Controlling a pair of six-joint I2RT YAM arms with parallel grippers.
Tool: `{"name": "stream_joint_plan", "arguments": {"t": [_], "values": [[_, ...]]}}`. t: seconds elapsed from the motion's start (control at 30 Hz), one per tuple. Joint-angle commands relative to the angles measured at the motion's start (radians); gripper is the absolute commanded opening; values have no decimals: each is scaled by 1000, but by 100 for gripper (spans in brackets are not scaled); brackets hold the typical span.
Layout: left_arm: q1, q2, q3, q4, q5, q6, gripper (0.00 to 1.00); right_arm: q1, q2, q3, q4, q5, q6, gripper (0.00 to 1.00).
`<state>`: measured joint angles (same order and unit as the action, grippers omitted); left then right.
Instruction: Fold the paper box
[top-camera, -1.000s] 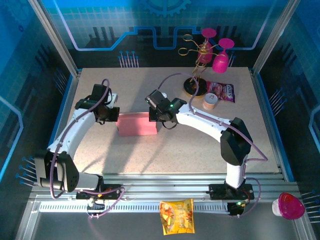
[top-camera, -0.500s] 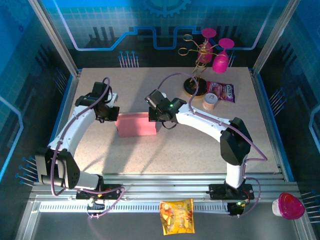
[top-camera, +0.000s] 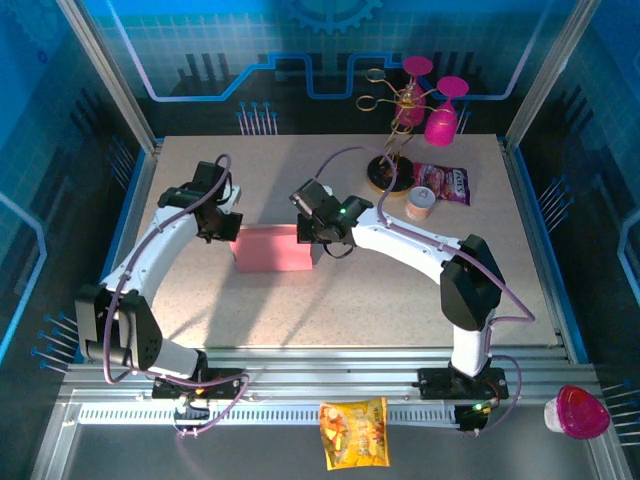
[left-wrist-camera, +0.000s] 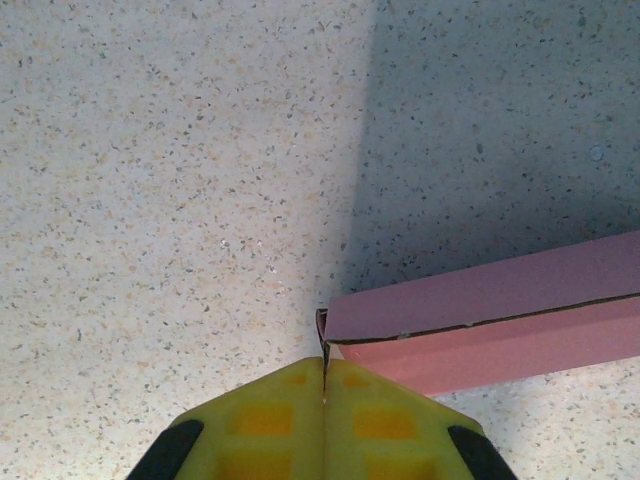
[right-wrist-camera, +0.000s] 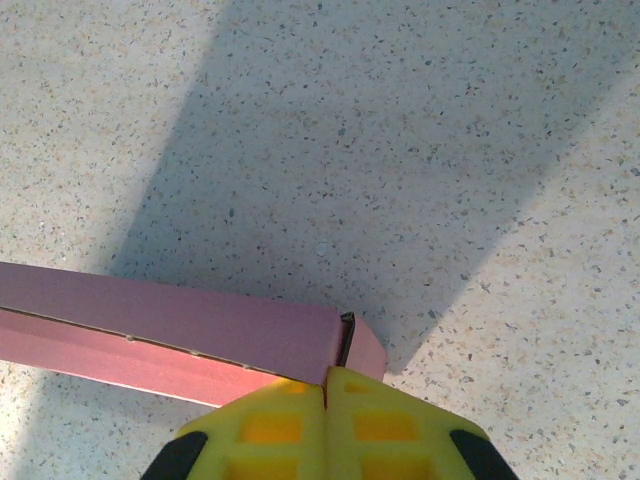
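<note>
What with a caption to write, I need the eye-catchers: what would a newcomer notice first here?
The pink paper box lies mid-table, with the left gripper and the right gripper, both shut, at its two end corners. At the far right of the table, magenta goblets sit on a gold wire rack.

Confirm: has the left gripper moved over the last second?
Yes, slightly. In the top view the left gripper has tilted a little at the left end of the paper box, which stayed put.
</note>
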<state>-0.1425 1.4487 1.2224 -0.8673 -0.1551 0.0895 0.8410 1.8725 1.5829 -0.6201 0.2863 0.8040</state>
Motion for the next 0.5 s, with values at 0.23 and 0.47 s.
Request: {"name": "stream_joint_plan", "arguments": {"t": [0.23,0.47], "values": [[-22,8,21,-15,-117,38,0,-14,42,-11,-108,0,9,0],[-28,4,28,-19,-83,11,0,-14,41,-10,-109,0,10,0]]}}
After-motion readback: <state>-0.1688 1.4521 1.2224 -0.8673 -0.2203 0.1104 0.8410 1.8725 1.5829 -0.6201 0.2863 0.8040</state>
